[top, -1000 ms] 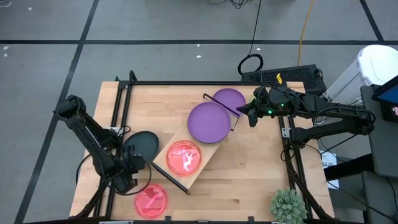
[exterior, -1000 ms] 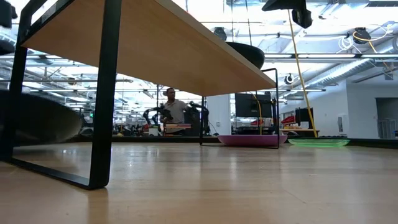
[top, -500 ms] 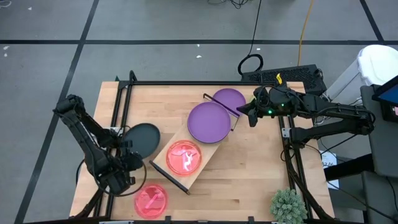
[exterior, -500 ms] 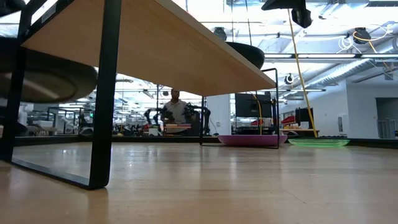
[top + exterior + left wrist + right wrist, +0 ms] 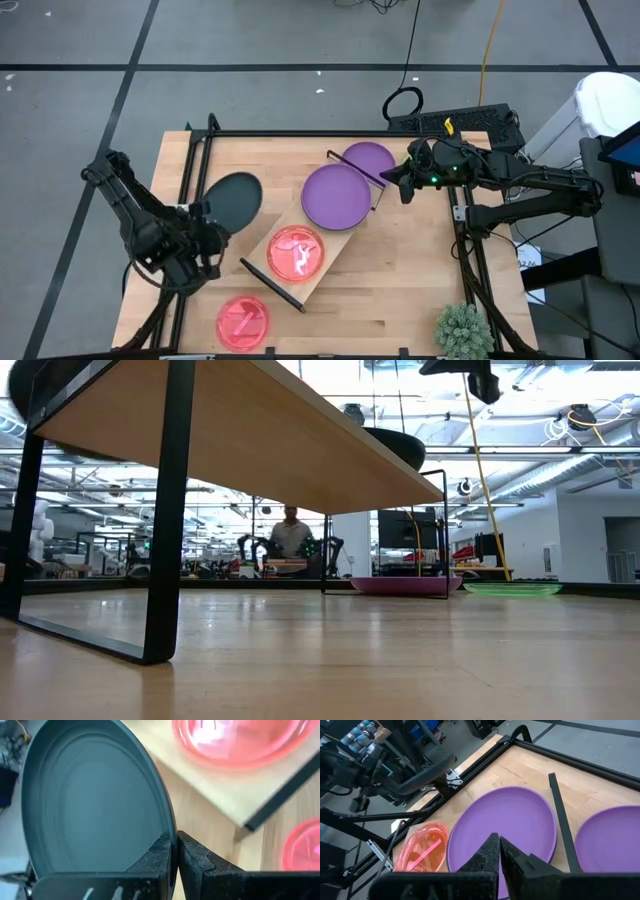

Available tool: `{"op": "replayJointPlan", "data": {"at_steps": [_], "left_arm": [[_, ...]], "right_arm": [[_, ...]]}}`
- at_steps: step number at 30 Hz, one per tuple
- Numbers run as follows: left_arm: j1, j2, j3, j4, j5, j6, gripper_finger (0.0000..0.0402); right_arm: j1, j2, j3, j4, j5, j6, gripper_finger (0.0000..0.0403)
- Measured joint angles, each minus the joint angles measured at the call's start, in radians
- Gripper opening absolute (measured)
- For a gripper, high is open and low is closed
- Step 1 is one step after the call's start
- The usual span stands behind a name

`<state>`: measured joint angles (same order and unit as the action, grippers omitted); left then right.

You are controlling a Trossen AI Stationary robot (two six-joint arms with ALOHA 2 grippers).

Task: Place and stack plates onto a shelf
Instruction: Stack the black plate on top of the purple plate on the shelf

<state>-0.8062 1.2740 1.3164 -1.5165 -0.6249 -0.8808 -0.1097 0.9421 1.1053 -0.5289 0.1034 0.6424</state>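
Note:
My left gripper (image 5: 208, 220) is shut on a dark teal-black plate (image 5: 236, 197) above the table's left part, beside the shelf's near-left end. The shelf (image 5: 322, 232), a light-wood board on black frame ends, lies slantwise at mid-table. It carries a purple plate (image 5: 338, 196) and a translucent pink plate (image 5: 296, 252). A second purple plate (image 5: 368, 157) lies on the table by the shelf's far end. Another pink plate (image 5: 243, 320) lies at the near edge. My right gripper (image 5: 403, 187) is shut on nothing and hovers off the shelf's far-right end. My left gripper pinches the dark plate's rim (image 5: 169, 831) between its two fingers (image 5: 159, 854), which slant steeply down from the near-left side. The plate (image 5: 95, 805) reaches away beyond the fingertips. It is lifted clear of the table, with its hollow side up.
Black frame rails (image 5: 330, 134) run along the table's far, left and right edges. A spiky green plant (image 5: 463, 330) stands at the near-right corner. In the low view the shelf board (image 5: 250, 430) spans overhead on its black leg (image 5: 165, 510). Bare tabletop (image 5: 400, 270) lies right of the shelf.
My left gripper, shut on the dark plate throughout, has risen and carried it toward the table's far edge. In the low view the plate has climbed from table height up past the shelf board. My right arm has kept still.

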Motion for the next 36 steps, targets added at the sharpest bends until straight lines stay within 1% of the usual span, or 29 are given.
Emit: {"op": "replayJointPlan", "data": {"at_steps": [5, 9, 16, 19, 24, 27, 31, 34, 36], "left_arm": [[0.064, 0.000, 0.089, 0.002, -0.017, 0.117, 0.0026], [0.116, 0.000, 0.163, 0.003, -0.059, 0.197, 0.0026], [0.224, 0.000, 0.284, 0.042, -0.063, 0.403, 0.0026], [0.267, 0.000, 0.319, 0.125, -0.065, 0.476, 0.0026], [0.331, 0.001, 0.349, 0.288, -0.048, 0.696, 0.0026], [0.378, 0.001, 0.350, 0.390, -0.011, 0.808, 0.0026], [0.427, 0.004, 0.350, 0.501, 0.053, 0.903, 0.0026], [0.464, 0.022, 0.350, 0.558, 0.105, 0.990, 0.0026], [0.485, 0.037, 0.349, 0.592, 0.150, 1.017, 0.0026]], "right_arm": [[0.000, 0.000, 0.000, 0.005, -0.001, 0.000, 0.0000], [0.000, 0.000, 0.000, 0.006, -0.003, 0.000, 0.0000], [0.000, 0.000, 0.000, 0.006, -0.003, -0.003, 0.0000], [0.000, 0.000, 0.000, 0.005, -0.003, 0.000, 0.0000], [0.000, 0.000, 0.000, 0.002, -0.003, -0.004, 0.0000], [0.000, 0.000, 0.000, 0.003, -0.003, -0.024, 0.0000], [0.000, -0.001, 0.000, 0.002, -0.003, -0.027, 0.0000], [0.000, -0.003, 0.000, 0.005, -0.002, -0.027, 0.0000], [0.000, -0.003, 0.000, 0.029, -0.004, -0.025, 0.0000]]}}
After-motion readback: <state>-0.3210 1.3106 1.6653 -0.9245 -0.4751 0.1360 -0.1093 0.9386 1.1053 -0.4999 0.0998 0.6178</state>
